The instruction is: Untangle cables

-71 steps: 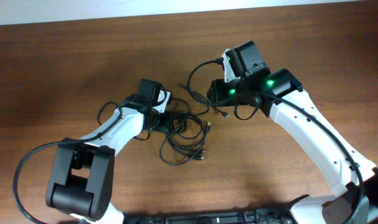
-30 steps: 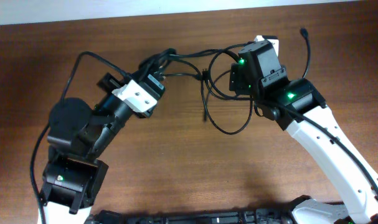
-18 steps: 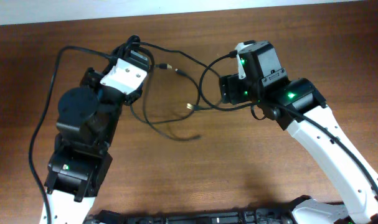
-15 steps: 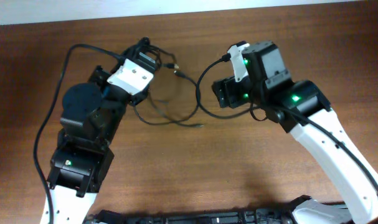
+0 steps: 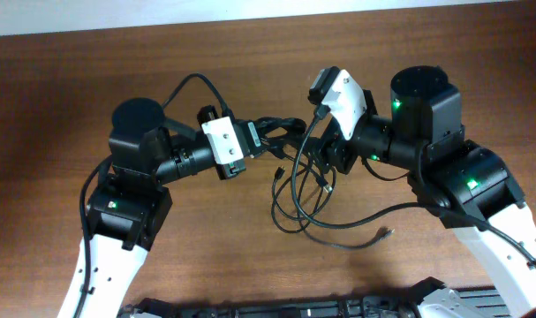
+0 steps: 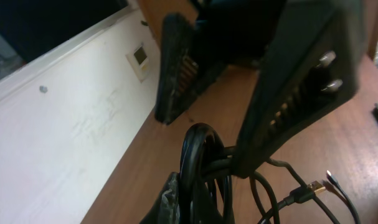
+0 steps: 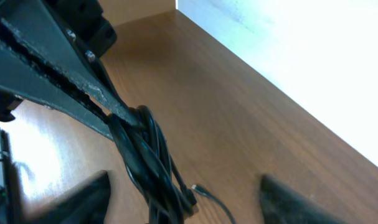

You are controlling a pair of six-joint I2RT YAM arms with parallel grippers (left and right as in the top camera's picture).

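Observation:
The black cables [image 5: 296,199] hang bunched between my two grippers, held above the table [image 5: 206,256]. Loose loops trail down onto the wood, and one plug end [image 5: 387,232] lies at the right. My left gripper [image 5: 260,134] is shut on the bundle, which shows in the left wrist view [image 6: 201,162] between its jaws [image 6: 201,193]. My right gripper [image 5: 325,159] faces it closely with its fingers spread wide. In the right wrist view the bundle [image 7: 148,165] runs between those open fingers [image 7: 189,199], nearer the left one. A gold-tipped plug [image 6: 313,185] dangles below.
A white wall [image 7: 313,68] runs along the table's far edge. The black wires of both arm bases loop beside the arms [image 5: 184,88]. The robot's dark base bar [image 5: 276,309] sits at the front edge.
My left gripper has swung in towards my right one, and the two now sit close together. The cables, earlier stretched out between them, now hang bunched, with loops dropped onto the wood.

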